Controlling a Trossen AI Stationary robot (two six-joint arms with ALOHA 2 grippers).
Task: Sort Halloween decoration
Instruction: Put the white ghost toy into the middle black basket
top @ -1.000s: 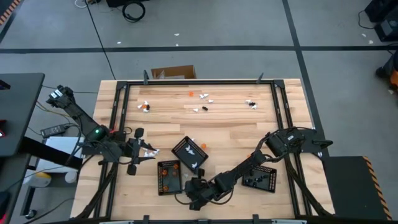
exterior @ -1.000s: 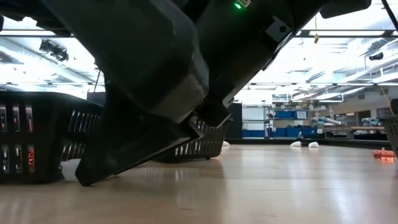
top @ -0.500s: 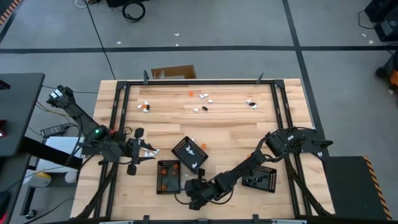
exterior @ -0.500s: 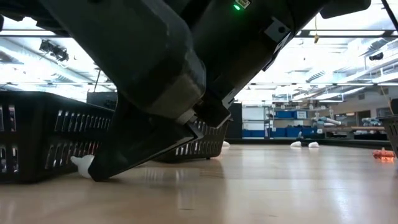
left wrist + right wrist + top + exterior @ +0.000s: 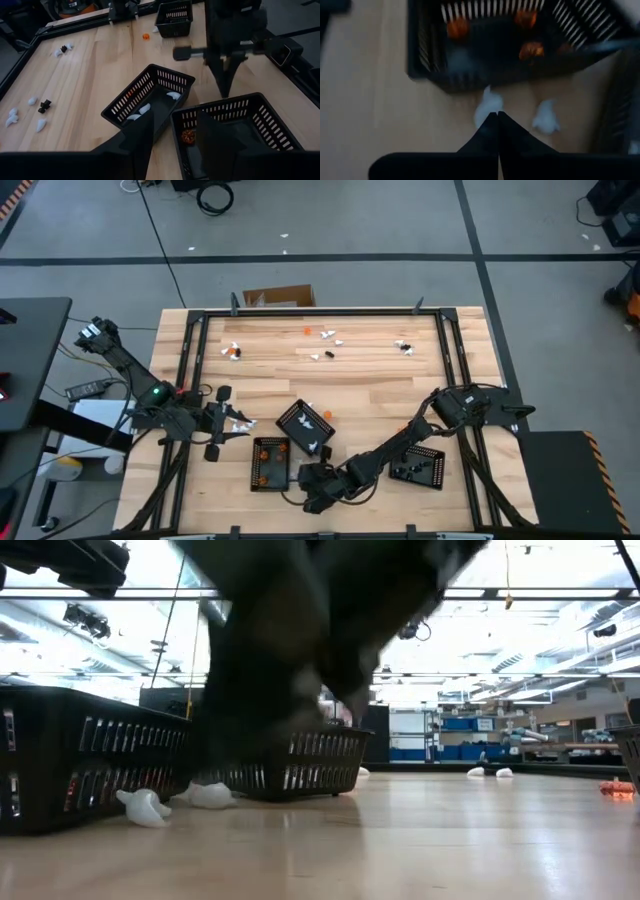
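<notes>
The Halloween decoration is many tiny orange, white and black pieces. Two white pieces (image 5: 145, 808) (image 5: 210, 795) lie on the wood beside the tray of orange pieces (image 5: 271, 463). My right gripper (image 5: 310, 477) hangs shut just above them, with nothing between its fingers (image 5: 497, 120); the nearer white piece (image 5: 489, 105) shows just past its tips. My left gripper (image 5: 172, 130) waits open near the table's left edge, clear of everything. Loose pieces (image 5: 325, 335) lie scattered near the far edge.
Three black trays stand near the front: one with white pieces (image 5: 305, 427), one with orange pieces (image 5: 260, 107) and one with black pieces (image 5: 418, 467) at the right. More loose pieces lie at the far left (image 5: 232, 351) and far right (image 5: 404, 346). A black frame (image 5: 190, 360) rims the table.
My right gripper has risen off the table by the orange tray. The white piece that lay at its fingertip stays on the wood, and a second white piece behind it has come into view.
</notes>
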